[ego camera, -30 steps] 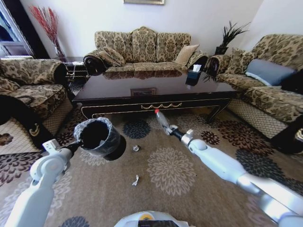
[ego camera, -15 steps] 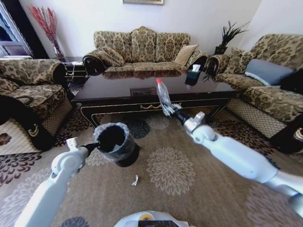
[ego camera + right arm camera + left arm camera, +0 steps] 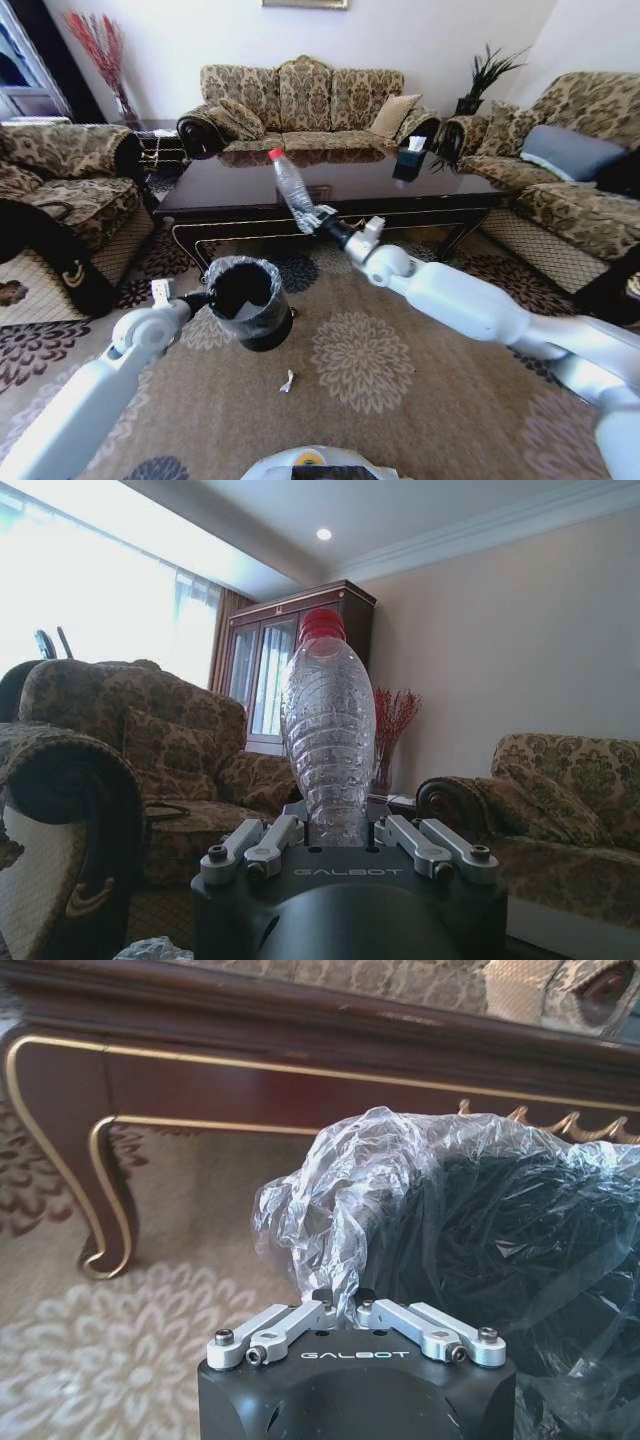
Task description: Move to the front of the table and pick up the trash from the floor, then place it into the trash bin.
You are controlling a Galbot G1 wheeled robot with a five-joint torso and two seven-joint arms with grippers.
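Left gripper (image 3: 200, 297): pinched on the liner rim of the trash bin (image 3: 245, 300), held just above the floor (image 3: 400, 400); a thin-plastic hold may slip. Right gripper (image 3: 322, 222): clamped on the base of the bottle (image 3: 290, 185), up-tilted before the table (image 3: 330, 185), above and beyond the bin; an off-line release risks a miss. Paper scrap (image 3: 287, 381): lying on the carpet.

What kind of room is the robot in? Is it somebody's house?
Most likely a living room in a home. Patterned sofas stand around a long dark coffee table on a flowery carpet, and a glass-fronted cabinet stands by a big bright window.
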